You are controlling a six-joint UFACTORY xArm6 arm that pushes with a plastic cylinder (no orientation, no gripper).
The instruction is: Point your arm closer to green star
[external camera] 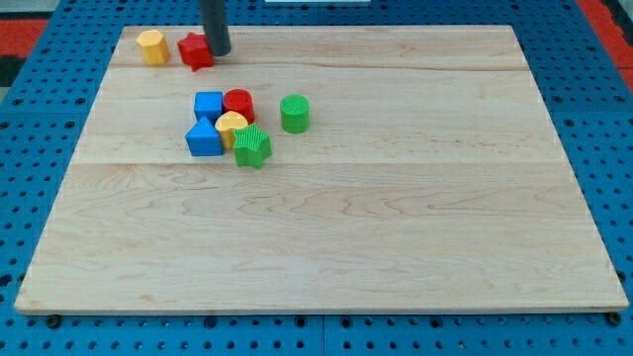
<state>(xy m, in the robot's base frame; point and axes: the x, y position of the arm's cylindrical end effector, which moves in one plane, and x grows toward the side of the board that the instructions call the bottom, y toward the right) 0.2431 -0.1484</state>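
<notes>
The green star (251,146) lies on the wooden board (326,237) at the lower right of a cluster left of centre. My tip (218,51) is at the view's top left, touching the right side of a red star (195,50). The tip is well above the green star in the view, a little to its left.
The cluster also holds a blue cube (208,104), a red cylinder (238,103), a yellow block (230,127) and a blue block (204,139). A green cylinder (295,114) stands to its right. A yellow hexagon block (152,46) sits left of the red star.
</notes>
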